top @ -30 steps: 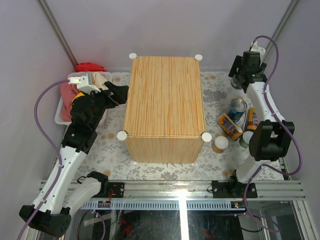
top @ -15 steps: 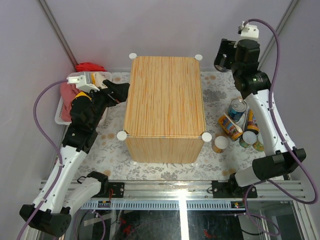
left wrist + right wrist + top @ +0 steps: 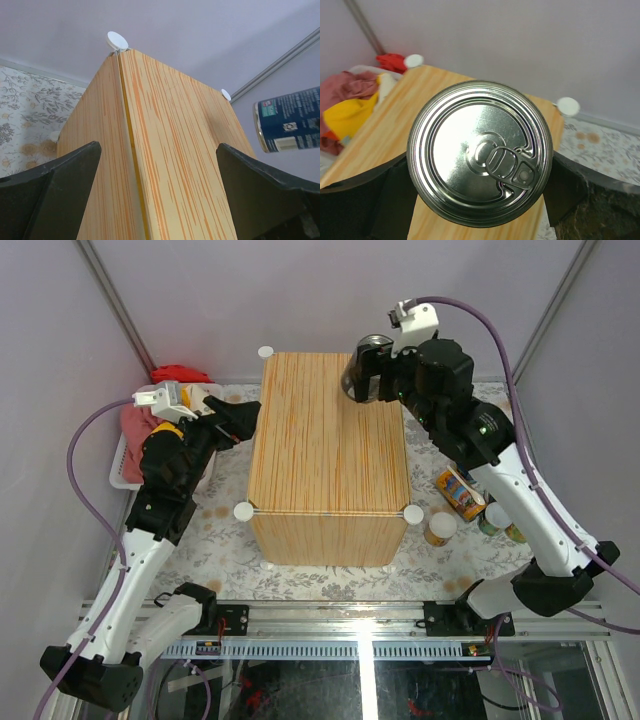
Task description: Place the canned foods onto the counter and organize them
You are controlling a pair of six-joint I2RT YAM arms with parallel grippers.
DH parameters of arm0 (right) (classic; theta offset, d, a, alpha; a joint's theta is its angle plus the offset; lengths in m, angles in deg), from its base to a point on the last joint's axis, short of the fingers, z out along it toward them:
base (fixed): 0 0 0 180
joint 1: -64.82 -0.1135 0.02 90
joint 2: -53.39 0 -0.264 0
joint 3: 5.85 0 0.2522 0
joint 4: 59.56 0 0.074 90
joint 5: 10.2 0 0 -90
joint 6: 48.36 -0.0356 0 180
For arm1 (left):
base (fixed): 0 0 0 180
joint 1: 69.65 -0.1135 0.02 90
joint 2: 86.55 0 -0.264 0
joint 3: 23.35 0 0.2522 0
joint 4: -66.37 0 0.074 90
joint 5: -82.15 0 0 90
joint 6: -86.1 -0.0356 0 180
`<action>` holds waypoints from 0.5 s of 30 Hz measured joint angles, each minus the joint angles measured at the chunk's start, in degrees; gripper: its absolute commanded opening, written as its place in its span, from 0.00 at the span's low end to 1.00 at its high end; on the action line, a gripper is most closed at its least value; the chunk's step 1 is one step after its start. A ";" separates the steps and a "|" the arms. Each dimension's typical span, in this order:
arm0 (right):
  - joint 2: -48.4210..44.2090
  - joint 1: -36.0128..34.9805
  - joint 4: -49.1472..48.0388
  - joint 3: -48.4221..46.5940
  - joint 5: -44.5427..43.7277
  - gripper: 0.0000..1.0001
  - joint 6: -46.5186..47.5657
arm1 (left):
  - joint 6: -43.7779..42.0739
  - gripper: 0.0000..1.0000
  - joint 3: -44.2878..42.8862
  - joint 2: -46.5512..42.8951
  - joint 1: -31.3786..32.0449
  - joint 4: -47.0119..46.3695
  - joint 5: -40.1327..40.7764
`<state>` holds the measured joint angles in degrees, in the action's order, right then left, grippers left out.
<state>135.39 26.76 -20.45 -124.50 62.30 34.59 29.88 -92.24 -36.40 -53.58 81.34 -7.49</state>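
Observation:
My right gripper [image 3: 366,380] is shut on a silver-topped, blue-labelled can [image 3: 358,370] and holds it in the air over the far right part of the wood-grain counter [image 3: 325,435]. In the right wrist view the can's pull-tab top [image 3: 480,152] fills the space between my fingers, with the counter [image 3: 427,95] below. The can shows at the right of the left wrist view [image 3: 290,125]. My left gripper [image 3: 243,421] is open and empty beside the counter's left edge [image 3: 165,150]. Other cans lie on the mat right of the counter: an orange one on its side [image 3: 460,492] and a white-lidded one [image 3: 440,528].
A white bin [image 3: 128,455] with pink and yellow cloths stands at the left, and a red cloth [image 3: 180,373] lies behind it. White knobs [image 3: 242,510] mark the counter's corners. More cans [image 3: 497,518] sit partly hidden under my right arm. Walls close in on both sides.
My right arm has swung left from the far right corner, carrying the can to above the counter's far right part. My left arm has barely moved.

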 measured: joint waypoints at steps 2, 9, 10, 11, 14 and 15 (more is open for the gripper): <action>0.72 -3.08 0.98 -2.51 0.17 0.00 0.24 | 0.15 0.98 0.00 0.00 0.00 -0.11 -0.07; 8.24 -9.31 3.67 -15.85 0.26 0.00 0.28 | 0.28 0.94 -0.17 -0.04 0.00 -0.26 -0.50; 9.44 -9.92 3.89 -17.31 0.13 0.00 0.31 | 0.28 0.94 -0.24 -0.09 0.00 -0.26 -0.59; 10.88 -10.73 4.07 -18.91 -0.07 0.00 0.28 | 0.28 0.93 -0.33 -0.17 0.00 -0.24 -0.63; 15.10 -13.00 5.29 -22.60 -0.90 0.00 0.17 | 0.13 0.93 -0.50 -0.72 0.00 -0.24 -0.79; 16.61 -13.60 5.95 -23.69 -1.05 0.00 0.15 | 0.02 0.92 -0.55 -0.98 0.00 -0.22 -0.81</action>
<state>152.00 13.16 -14.51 -148.19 61.25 34.74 29.90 -92.79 -37.39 -53.58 81.13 -8.29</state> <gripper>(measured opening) 0.920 0.935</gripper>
